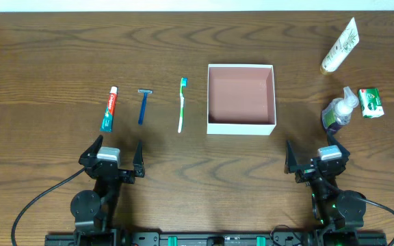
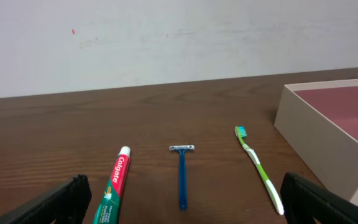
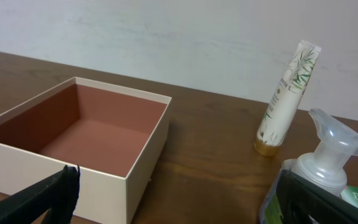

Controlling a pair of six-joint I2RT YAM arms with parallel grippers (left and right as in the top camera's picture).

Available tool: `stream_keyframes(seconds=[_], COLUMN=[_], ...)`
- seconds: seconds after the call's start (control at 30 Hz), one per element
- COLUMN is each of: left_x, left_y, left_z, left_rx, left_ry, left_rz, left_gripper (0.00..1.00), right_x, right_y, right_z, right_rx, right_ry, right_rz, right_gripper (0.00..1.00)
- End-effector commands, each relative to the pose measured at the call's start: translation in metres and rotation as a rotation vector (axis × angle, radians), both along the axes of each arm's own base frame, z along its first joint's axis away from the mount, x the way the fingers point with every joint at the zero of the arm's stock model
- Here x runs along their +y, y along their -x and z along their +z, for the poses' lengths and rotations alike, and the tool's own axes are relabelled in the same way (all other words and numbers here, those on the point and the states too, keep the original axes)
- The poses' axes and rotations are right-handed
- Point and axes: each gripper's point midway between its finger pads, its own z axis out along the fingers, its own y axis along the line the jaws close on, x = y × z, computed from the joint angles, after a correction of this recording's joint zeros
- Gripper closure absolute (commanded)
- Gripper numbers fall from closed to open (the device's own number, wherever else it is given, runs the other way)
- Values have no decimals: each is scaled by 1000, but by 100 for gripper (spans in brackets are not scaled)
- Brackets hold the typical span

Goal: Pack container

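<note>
The square white container (image 1: 241, 127) sits open side up at the table's centre, its edges parallel to the table's, neither axis longer. The right wrist and overhead views show the lotion tube (image 3: 288, 99) standing upright on its cap, right of it. The left gripper (image 1: 115, 152) and right gripper (image 1: 314, 154) hover at the near edge, fingers spread wide, empty.

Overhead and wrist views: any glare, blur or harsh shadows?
Overhead: even light, container sharp, shadows soft, picture's top edge washed out white. Left wrist: toothbrush crisp, fingers dark and soft. Right wrist: pump bottle slightly soft up close, no glare.
</note>
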Motion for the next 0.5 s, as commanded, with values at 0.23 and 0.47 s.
stream_keyframes(seconds=[0.23,0.47], left_x=[41,41], left_y=[-1,-1], left_z=[-22,-22], left_rx=[60,60], left_ry=[85,85], left_rz=[247,247], left_gripper=[2,2], right_x=[4,4], right_y=[1,1], right_z=[-2,-2], right_rx=[5,5], right_ry=[6,6], right_rz=[18,18], right_gripper=[1,1])
